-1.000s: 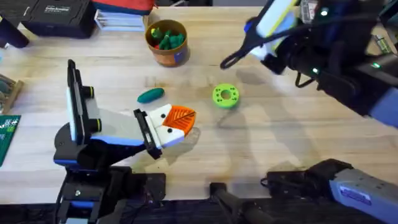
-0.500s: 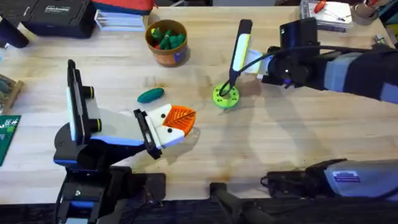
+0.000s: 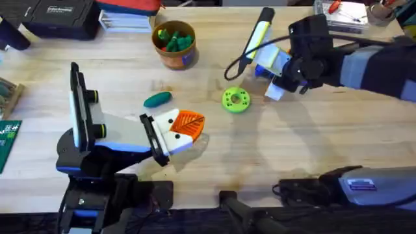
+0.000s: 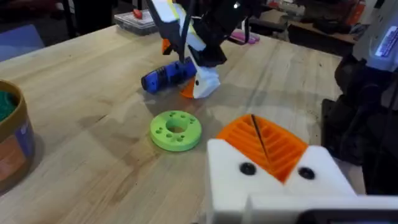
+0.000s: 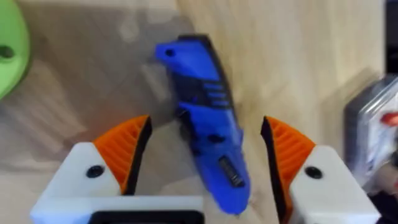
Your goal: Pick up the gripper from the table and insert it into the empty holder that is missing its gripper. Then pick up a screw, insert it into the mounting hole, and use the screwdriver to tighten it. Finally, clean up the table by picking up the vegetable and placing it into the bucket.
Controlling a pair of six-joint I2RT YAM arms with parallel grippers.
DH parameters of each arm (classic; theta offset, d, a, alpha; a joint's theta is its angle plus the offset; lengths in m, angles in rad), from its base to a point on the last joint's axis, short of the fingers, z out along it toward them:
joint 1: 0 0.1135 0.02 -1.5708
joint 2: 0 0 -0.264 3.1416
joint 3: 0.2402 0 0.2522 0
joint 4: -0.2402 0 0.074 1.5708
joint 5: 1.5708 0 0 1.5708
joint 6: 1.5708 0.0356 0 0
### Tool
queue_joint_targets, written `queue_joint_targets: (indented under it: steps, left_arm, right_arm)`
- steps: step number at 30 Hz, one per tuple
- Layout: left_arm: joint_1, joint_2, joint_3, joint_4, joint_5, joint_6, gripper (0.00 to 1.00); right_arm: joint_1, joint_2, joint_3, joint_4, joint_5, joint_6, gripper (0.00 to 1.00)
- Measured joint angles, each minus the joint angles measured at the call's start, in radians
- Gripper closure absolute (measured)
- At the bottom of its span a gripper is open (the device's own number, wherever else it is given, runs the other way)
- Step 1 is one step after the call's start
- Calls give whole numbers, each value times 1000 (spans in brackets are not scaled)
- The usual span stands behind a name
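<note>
On the wooden counter (image 3: 214,162), the right hand (image 5: 199,180) is wide around the blue screwdriver (image 5: 205,143); the left hand (image 3: 179,130) grips nothing, fully shut.

Glossy blue plastic screwdriver (image 5: 208,124); matt wooden table (image 3: 312,149); ribbed orange tool pads (image 5: 127,149).

— Any writing you can make out?
— Nothing legible. The black case (image 3: 55,16) at the far left of the table (image 3: 195,162) carries white lettering, too blurred to read.
— And the arm?
— A label near the right base (image 3: 364,188), also unreadable.
</note>
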Motion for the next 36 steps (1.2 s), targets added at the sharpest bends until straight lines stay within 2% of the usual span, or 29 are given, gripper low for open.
queue_joint_targets:
  steps: [5,6,9,11,13,14,19,23,25,26,27,30,36]
  left_arm:
    - [0,0,0,0,0,0,991]
    - [0,0,0,0,0,4,951]
    - [0,0,0,0,-1,5,709]
    - [0,0,0,0,0,4,374]
    - [0,0,0,0,0,3,85]
    - [0,0,0,0,0,2,37]
    - [0,0,0,9,-33,4,16]
    - [0,0,0,112,-66,2,15]
    - [0,0,9,119,-80,0,15]
    - [0,0,25,95,-91,0,15]
    - [0,6,124,-52,-162,-2,15]
    - [0,59,273,-228,-276,-6,15]
    - [0,330,584,-517,-568,19,14]
  right_arm:
    - [1,-51,55,-142,0,163,8]
    - [1,-68,71,-163,-1,190,8]
    - [1,-138,140,-216,-25,277,7]
    - [1,-189,183,-231,-66,326,7]
    - [2,-234,211,-231,-117,362,7]
    - [2,-253,221,-230,-143,373,7]
    - [2,-321,236,-217,-286,412,7]
    - [4,-323,236,-220,-364,453,7]
    - [4,-323,236,-219,-392,484,8]
    - [4,-323,236,-219,-405,497,9]
    - [4,-322,236,-216,-435,524,9]
    - [7,-323,236,-207,-451,539,9]
    - [8,-322,236,-202,-461,549,7]
